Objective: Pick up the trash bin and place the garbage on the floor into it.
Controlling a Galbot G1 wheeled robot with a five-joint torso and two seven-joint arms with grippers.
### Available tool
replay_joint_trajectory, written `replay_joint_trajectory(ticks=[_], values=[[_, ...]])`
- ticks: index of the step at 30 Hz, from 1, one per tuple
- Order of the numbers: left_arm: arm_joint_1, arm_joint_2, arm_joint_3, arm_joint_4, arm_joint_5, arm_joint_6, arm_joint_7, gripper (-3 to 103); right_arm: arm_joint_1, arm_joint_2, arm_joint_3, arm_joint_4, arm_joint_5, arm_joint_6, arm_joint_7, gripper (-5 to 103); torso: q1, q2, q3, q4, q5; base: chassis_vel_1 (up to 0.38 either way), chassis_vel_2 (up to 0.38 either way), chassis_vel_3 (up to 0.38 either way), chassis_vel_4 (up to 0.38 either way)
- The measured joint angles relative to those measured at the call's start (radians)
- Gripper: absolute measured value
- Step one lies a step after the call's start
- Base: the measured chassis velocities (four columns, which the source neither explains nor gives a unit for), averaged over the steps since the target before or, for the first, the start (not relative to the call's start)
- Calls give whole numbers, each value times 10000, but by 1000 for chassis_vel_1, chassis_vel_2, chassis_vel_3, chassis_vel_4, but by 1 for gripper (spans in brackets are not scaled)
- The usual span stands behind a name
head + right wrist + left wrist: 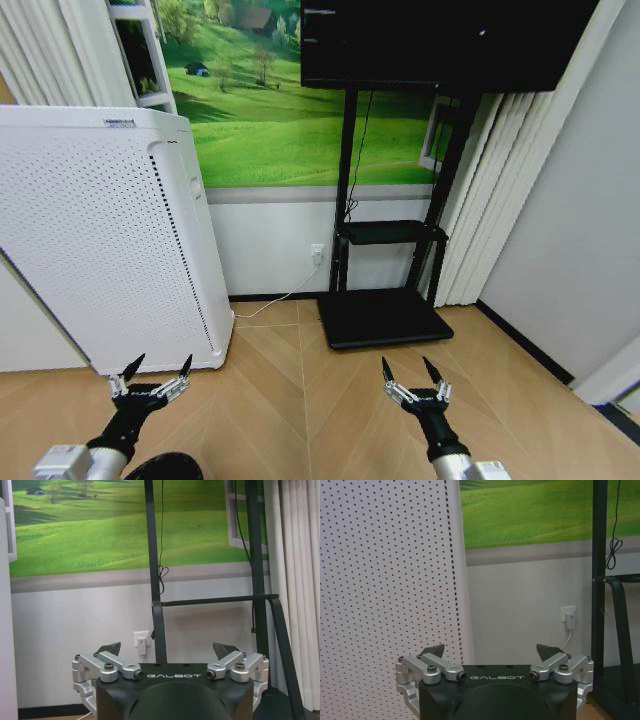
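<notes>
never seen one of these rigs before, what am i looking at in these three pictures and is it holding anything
This is a wheeled robot with two arms. The head view looks forward and down from the robot's head: the left gripper and the right gripper hang low over the floor, both open and empty. Ahead stand a tall white perforated appliance, a black TV stand carrying a dark screen, and a wall with a green meadow picture. The other two pictures come from cameras on each wrist, looking out past that arm's own fingers at the same wall, where a plug sits in a wall socket. A dark round shape sits by the left arm; I cannot tell what it is.
</notes>
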Motion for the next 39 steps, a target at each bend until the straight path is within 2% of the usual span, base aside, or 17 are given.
replay_joint_trajectory(ticks=[3, 21, 39], values=[[0, 1, -1, 0, -1, 0, 0, 100, 0, 0, 1, -1, 1, 1, 0, 100, 7, 44, 38, 0, 0, 0, 0, 0, 0], [1, 5, -9, -8, -13, 8, -13, 100, 6, -1, 5, -11, 12, 12, 11, 100, 184, 911, 726, 0, 0, 0, 0, 0, 0], [2, 5, -10, -8, -14, 9, -12, 100, 7, -1, 5, -12, 12, 12, 15, 100, 376, 1605, 1230, 0, 0, 0, 0, 0, 0]])
